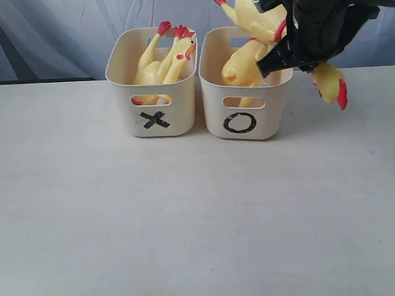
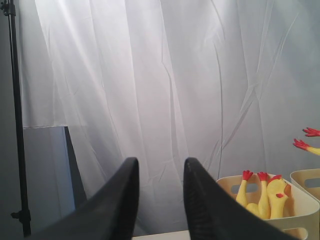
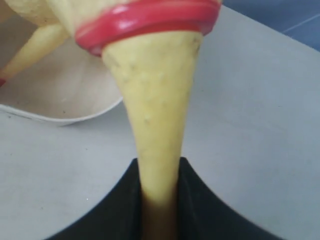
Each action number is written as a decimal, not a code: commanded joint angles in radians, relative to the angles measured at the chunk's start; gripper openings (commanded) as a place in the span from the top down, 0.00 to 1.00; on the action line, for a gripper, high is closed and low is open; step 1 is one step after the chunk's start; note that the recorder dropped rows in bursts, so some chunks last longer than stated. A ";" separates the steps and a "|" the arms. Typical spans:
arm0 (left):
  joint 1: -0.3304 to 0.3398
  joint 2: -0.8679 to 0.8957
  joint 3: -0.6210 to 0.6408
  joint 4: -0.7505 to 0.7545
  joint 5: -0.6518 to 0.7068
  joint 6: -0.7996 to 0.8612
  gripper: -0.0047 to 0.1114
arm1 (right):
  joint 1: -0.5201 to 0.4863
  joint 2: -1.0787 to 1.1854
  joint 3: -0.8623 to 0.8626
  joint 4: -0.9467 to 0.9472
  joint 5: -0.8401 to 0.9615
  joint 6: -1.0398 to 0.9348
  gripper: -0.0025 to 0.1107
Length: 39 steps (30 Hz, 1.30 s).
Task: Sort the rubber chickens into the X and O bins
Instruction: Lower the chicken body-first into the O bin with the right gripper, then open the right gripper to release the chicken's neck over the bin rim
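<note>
My right gripper is shut on the neck of a large rubber chicken, just below its red neck band. The body hangs above the O bin, red feet up, and the head dangles beyond the bin's right side. A second large chicken lies inside the O bin. The X bin holds two thinner chickens, one feet up and one head up. My left gripper is open and empty, facing the curtain, with the X bin off to one side.
The two bins stand side by side at the back of the white table, in front of a pale curtain. A black stand pole shows in the left wrist view. The O bin's rim lies under the held chicken.
</note>
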 commanded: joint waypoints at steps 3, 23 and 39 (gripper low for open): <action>0.005 -0.004 0.005 -0.003 0.009 -0.003 0.70 | -0.001 0.069 -0.103 0.040 0.152 -0.074 0.99; 0.005 -0.004 0.005 -0.003 0.009 -0.003 0.70 | -0.001 0.072 -0.103 0.097 0.157 -0.237 0.99; 0.005 -0.004 0.005 -0.003 0.009 -0.001 0.70 | -0.001 0.140 -0.103 0.087 0.143 -0.237 0.99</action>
